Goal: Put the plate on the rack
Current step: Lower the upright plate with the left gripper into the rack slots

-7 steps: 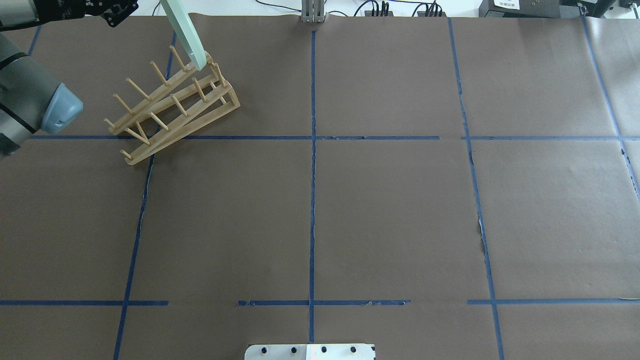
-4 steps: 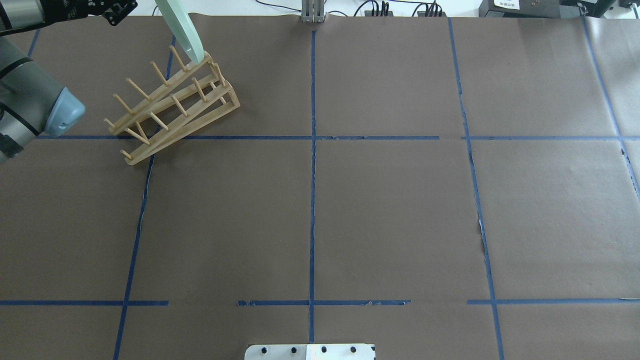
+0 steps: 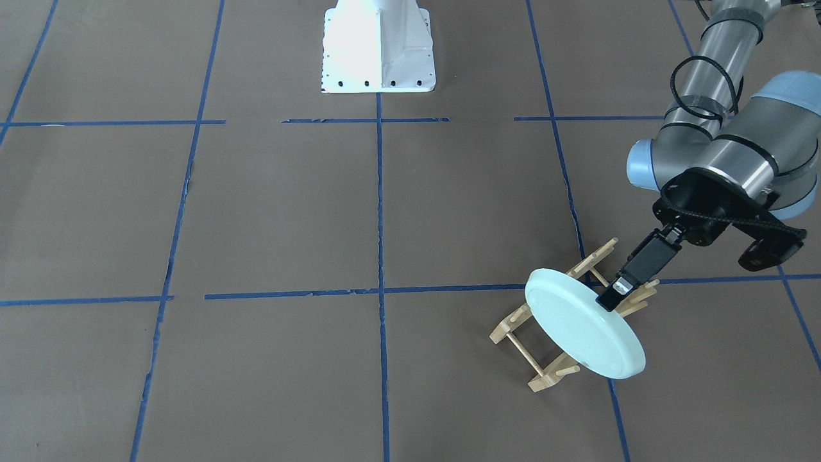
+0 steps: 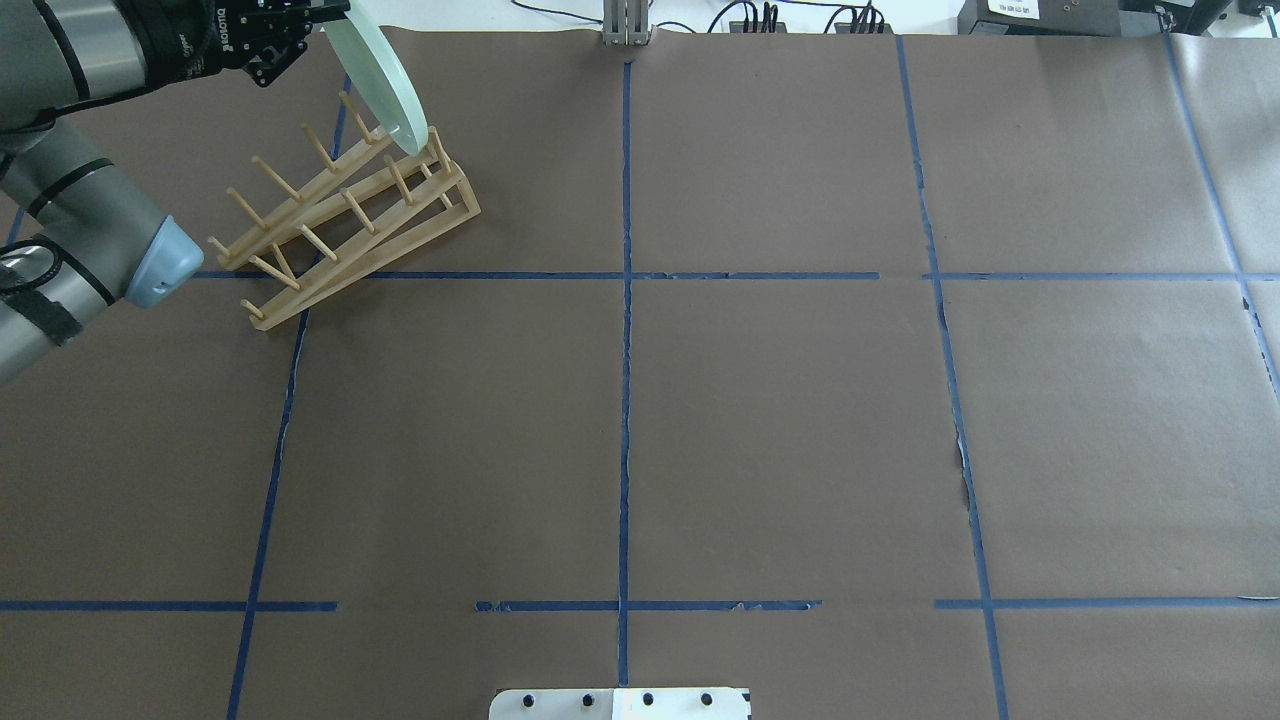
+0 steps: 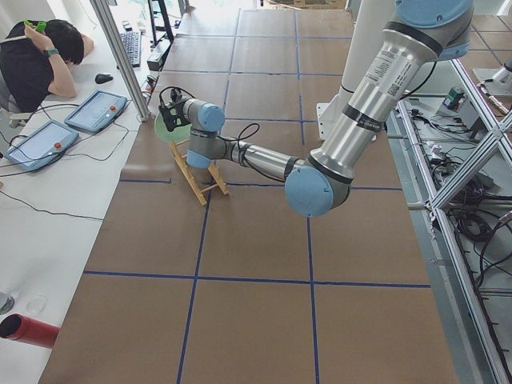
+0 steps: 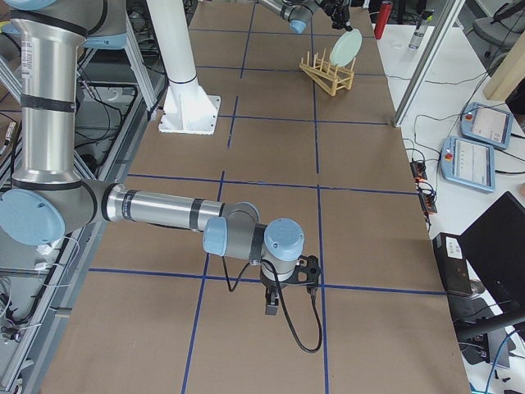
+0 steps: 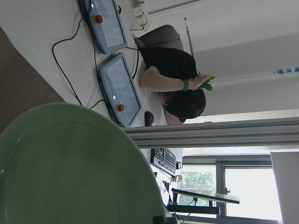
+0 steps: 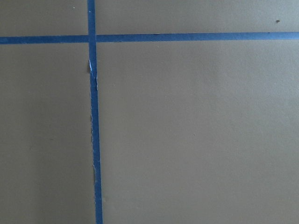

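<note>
Plate: the plate [image 3: 580, 330] is off the worktop [image 4: 760, 420]. It is carried on edge and tilted, with its lower rim by the pegs at one end of the rack [image 4: 350, 215].
Left claw: the left claw [image 3: 612, 300] is pinching the plate's upper rim. Holding it by the top edge probably keeps the fingers clear of the pegs as the plate goes down.
Orientation: the plate's face lies across both rails, so its edge can drop into a gap between peg pairs.
Contact: I cannot tell whether the rim already touches the wood.
Rack: it stands skewed to the tape lines, and nothing holds it, so a sideways nudge could slide it.
Right claw: the right claw [image 6: 272, 310] hangs low over bare worktop, well apart from the rack. Whether it is spread or pressed together I cannot tell.
Stage: this looks like the final lowering, with release not yet done.
</note>
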You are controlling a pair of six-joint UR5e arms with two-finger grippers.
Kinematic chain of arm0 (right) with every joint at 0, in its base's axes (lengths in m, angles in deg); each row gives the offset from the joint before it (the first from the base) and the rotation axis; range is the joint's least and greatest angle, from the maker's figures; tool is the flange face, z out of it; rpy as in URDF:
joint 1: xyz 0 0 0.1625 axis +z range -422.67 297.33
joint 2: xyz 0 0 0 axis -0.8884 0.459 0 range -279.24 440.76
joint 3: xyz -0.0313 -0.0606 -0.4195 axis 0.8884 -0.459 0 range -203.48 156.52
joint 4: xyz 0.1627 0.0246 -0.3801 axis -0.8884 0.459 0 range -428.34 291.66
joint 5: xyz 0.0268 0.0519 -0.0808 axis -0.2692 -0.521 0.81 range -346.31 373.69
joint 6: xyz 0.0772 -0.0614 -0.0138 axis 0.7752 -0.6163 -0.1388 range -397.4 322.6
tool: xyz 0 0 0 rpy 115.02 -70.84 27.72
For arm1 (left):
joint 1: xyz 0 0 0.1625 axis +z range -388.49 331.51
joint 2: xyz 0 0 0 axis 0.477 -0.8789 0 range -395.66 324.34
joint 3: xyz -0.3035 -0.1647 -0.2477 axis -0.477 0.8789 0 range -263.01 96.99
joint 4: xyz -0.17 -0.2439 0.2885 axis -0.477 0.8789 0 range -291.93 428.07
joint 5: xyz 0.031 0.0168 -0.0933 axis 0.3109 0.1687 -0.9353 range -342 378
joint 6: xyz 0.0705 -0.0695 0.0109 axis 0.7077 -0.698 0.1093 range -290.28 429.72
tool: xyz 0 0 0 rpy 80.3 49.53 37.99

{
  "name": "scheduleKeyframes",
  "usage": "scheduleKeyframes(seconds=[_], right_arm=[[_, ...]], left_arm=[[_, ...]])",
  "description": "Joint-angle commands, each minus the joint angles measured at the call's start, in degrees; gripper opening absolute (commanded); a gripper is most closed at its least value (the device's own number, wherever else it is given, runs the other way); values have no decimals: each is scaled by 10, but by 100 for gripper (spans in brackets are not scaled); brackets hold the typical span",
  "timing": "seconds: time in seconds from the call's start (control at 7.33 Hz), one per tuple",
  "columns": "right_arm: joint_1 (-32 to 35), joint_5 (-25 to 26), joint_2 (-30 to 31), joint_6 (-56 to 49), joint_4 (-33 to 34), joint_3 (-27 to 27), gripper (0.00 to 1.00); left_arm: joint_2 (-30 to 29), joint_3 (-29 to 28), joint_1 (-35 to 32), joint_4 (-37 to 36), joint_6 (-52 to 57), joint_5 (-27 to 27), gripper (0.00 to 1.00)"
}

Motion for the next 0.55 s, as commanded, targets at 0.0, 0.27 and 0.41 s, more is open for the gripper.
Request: scheduleKeyframes(seconds=[0.0,0.27,0.41], right_arm=[[0,0,0,0,0,-1,100],[1,0,0,0,0,0,100],[0,0,0,0,0,-1,100]], left_arm=[[3,-6,15,-1,2,6,0],[5,-11,15,-1,18,4,0],[6,-12,14,-1,18,4,0]])
